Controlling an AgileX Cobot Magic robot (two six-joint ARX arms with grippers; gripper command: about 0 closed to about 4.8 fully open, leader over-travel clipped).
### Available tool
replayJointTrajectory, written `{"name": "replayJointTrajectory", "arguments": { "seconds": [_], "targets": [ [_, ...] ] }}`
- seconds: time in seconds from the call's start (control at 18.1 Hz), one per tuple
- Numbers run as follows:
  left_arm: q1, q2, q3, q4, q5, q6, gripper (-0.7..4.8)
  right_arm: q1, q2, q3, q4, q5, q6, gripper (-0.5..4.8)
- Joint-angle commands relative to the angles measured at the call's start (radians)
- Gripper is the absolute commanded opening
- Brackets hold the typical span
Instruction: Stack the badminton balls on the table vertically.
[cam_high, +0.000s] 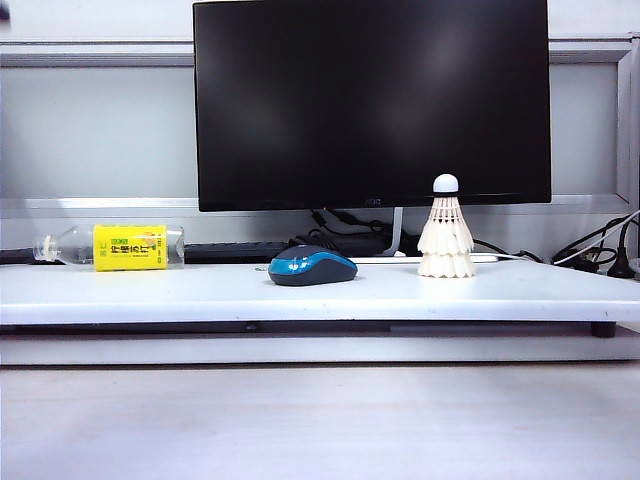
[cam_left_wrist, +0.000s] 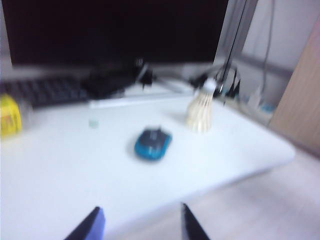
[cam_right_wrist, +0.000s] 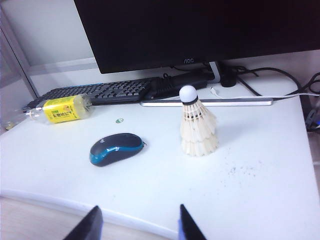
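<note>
Badminton balls (cam_right_wrist: 198, 129) beyond right gripper (cam_right_wrist: 138, 223)

The left wrist view is blurred, softening the mouse (cam_left_wrist: 152, 143) and the stacked badminton balls (cam_left_wrist: 200, 111). Both wrist views' edges cut off the left claw (cam_left_wrist: 141, 226) and right claw (cam_right_wrist: 140, 225), leaving only open finger tips. The monitor (cam_high: 371, 103) hides the keyboard's (cam_high: 238, 250) middle in the exterior view.

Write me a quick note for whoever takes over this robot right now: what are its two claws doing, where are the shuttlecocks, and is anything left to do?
Left gripper: open, holding nothing, back over the table's front edge.
Right gripper: open, holding nothing, also over the front edge.
Shuttlecocks: nested one on the other, upright, cork tip up, on the table right of the mouse and in front of the monitor.
Done: the stack stands alone, nothing touching it.
Left: apparently nothing; just keep the arms clear of the stack.
</note>
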Motion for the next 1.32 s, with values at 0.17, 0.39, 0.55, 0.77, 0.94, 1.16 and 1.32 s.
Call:
{"name": "replayJointTrajectory", "arguments": {
  "seconds": [0.17, 0.39, 0.55, 0.77, 0.94, 1.16, 1.32],
  "targets": [
    [0.000, 0.001, -0.108, 0.072, -0.004, -0.003, 2.05, 0.002, 0.000, -0.071, 0.065, 0.031, -0.002, 1.98],
    [0.000, 0.001, -0.145, 0.097, -0.027, 0.025, 2.05, 0.000, 0.000, -0.111, 0.069, 0.070, -0.023, 1.98],
    [0.000, 0.001, -0.149, 0.092, -0.030, 0.037, 2.05, 0.002, 0.000, -0.135, 0.068, 0.102, -0.039, 1.98],
    [0.000, 0.001, -0.154, 0.076, -0.073, 0.069, 2.05, 0.001, 0.000, -0.172, 0.066, 0.102, -0.042, 1.98],
    [0.000, 0.001, -0.179, 0.076, -0.073, 0.070, 1.96, 0.002, 0.000, -0.180, 0.064, 0.102, -0.055, 1.98],
    [0.000, 0.001, -0.214, 0.077, -0.072, 0.068, 0.83, 0.001, 0.000, -0.180, 0.059, 0.102, -0.065, 1.98],
    [0.000, 0.001, -0.219, 0.077, -0.073, 0.068, 0.78, 0.001, 0.000, -0.182, 0.055, 0.102, -0.065, 1.64]
  ]
}}
